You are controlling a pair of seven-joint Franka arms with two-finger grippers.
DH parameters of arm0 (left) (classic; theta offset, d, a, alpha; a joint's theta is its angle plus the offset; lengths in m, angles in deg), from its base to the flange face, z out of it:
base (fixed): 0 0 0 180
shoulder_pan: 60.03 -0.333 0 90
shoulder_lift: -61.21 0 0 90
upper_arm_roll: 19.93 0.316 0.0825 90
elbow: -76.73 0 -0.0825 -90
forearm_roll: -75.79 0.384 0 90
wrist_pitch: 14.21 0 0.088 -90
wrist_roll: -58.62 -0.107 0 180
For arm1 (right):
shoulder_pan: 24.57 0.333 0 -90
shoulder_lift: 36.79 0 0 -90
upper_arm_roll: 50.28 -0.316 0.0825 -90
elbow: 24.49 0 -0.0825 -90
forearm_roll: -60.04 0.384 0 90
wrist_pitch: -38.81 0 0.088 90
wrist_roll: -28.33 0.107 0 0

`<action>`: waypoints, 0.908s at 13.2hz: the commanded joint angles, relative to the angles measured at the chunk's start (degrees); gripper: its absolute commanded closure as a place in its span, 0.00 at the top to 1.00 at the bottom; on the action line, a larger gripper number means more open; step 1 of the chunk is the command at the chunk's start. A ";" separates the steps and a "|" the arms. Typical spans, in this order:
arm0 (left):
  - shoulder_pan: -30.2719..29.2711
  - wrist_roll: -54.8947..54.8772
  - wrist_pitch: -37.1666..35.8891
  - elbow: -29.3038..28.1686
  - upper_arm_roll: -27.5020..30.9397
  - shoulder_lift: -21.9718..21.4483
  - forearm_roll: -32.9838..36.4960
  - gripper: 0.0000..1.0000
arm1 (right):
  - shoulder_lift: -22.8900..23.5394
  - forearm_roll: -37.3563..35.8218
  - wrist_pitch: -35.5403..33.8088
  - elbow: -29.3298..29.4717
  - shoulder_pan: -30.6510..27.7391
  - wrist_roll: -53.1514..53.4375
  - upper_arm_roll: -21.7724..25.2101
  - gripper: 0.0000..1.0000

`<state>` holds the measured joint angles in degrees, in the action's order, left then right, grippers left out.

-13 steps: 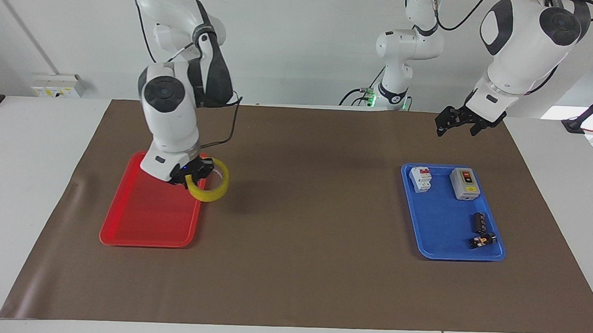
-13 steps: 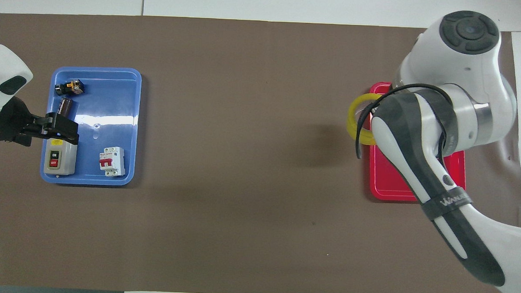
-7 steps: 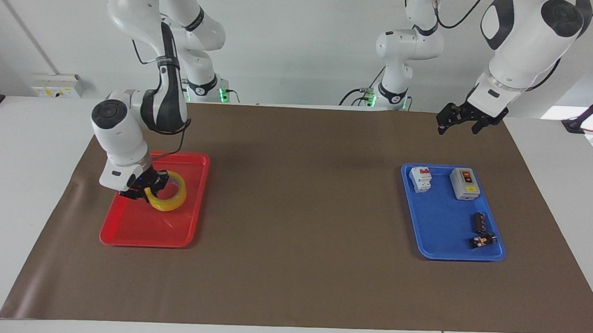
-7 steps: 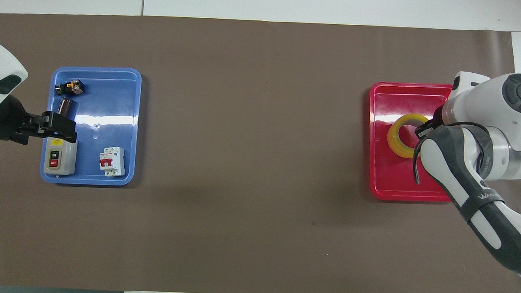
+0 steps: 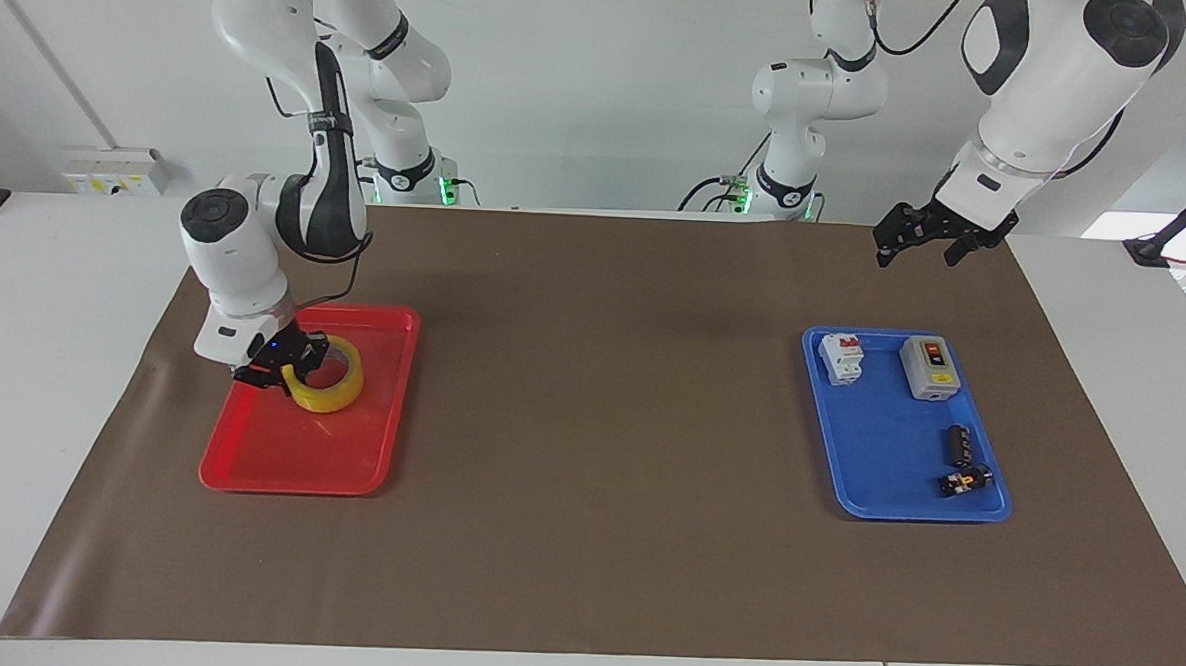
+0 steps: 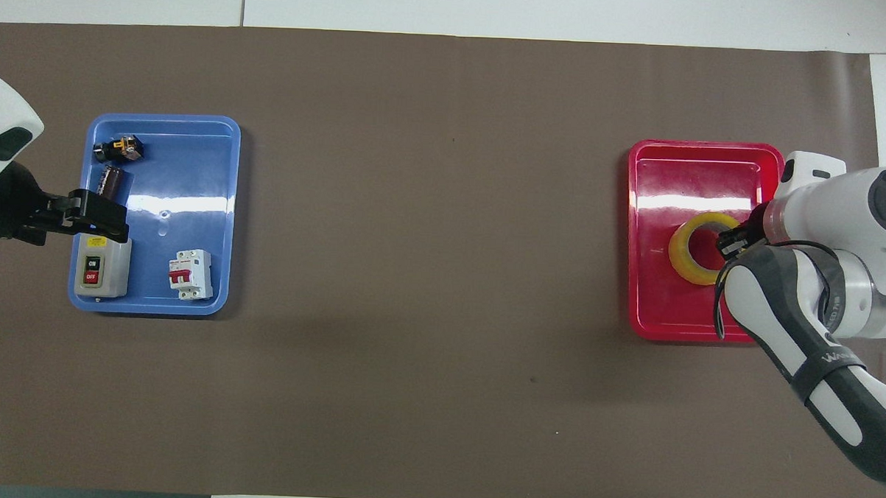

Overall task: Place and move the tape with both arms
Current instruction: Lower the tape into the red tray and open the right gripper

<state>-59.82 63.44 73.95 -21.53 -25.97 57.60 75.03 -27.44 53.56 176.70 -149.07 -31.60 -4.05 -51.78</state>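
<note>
Tape (image 5: 325, 385) (image 6: 699, 248) is held just above red tray (image 5: 347, 467) (image 6: 662, 308), near surface edge at right arm's end. We see right pincer (image 5: 286, 362) (image 6: 730, 243) pinching tape's wall, one finger in hole. Left pincer (image 5: 919, 242) (image 6: 83, 218) spread, waits above blue tray (image 5: 877, 486) (image 6: 196, 144) near grey switch box (image 5: 929, 368) (image 6: 100, 268).

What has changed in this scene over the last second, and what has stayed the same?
The right gripper carried the tape from the red tray's inner edge to over the tray, then lowered it and drew it slightly nearer to the robots. It still grips the roll's wall. The left gripper stayed raised over the mat near the blue tray, whose contents did not move.
</note>
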 commanded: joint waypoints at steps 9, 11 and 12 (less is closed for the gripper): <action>-0.91 -0.26 0.79 0.43 -0.55 -0.96 -0.73 1.00 | -3.02 0.33 1.08 -3.40 -1.67 -0.59 -0.79 1.00; -0.91 -0.43 0.70 0.43 -0.55 -0.96 -0.73 1.00 | -3.81 0.33 -5.13 1.23 -1.14 -0.06 -0.88 1.00; -0.91 -0.43 0.70 0.43 -0.55 -0.96 -0.73 1.00 | -3.99 0.51 -10.48 5.53 -0.71 2.99 -1.05 1.00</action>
<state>-59.82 63.44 74.11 -20.84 -25.97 57.39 75.03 -29.97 53.61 173.96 -149.22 -32.01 -3.52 -51.87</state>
